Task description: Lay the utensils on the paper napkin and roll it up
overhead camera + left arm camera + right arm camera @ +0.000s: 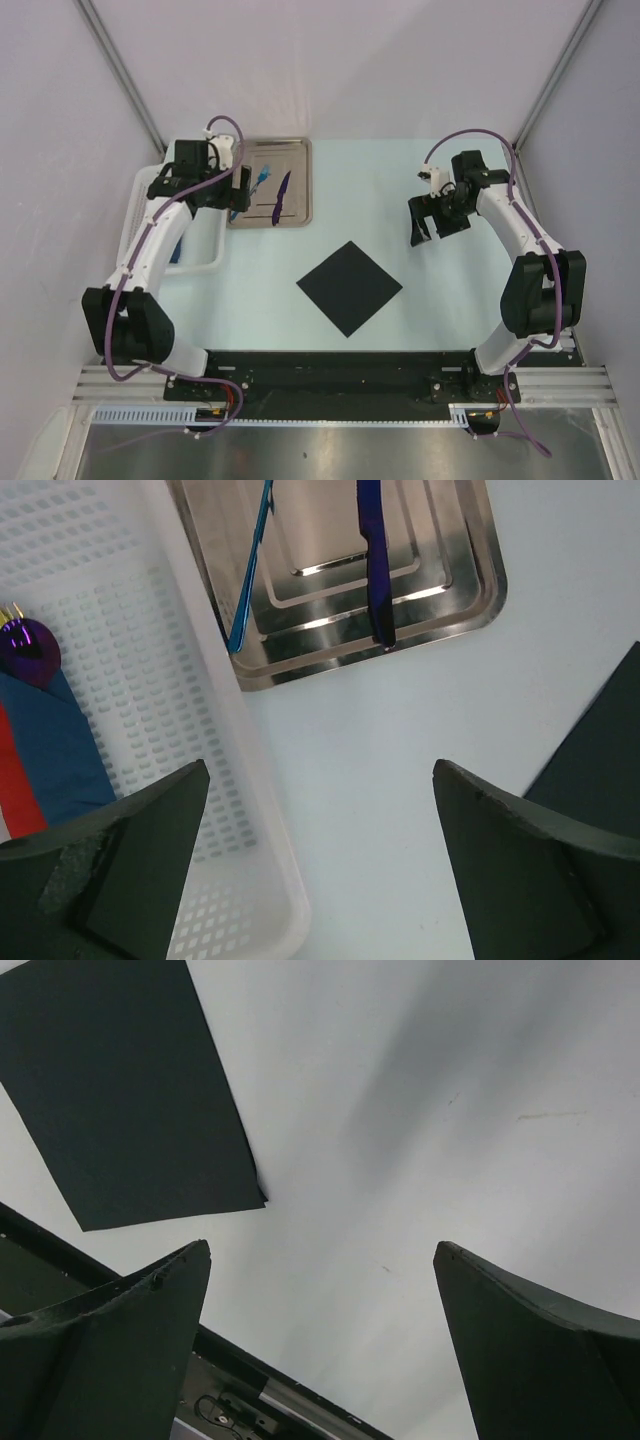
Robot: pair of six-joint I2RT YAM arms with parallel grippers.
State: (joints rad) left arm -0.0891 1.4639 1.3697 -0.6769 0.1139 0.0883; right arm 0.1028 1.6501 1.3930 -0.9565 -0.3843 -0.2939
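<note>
The blue utensil [262, 180] and purple utensil [282, 193] lie in the steel tray [298, 168], upper left of the overhead frame, long axes near vertical. The left wrist view crops their tops. The napkin [349, 287] lies central. The left gripper [320, 770] and right gripper [320, 1250] gape empty.

The top camera looks steeply down from above the near edge at 6 o'clock, taking in the whole table [440, 270]. The left wrist camera hangs close over the steel tray [495, 580] at 11 o'clock, the right wrist camera low over bare surface at 2 o'clock. All three share the paper napkin [349, 288].
</note>
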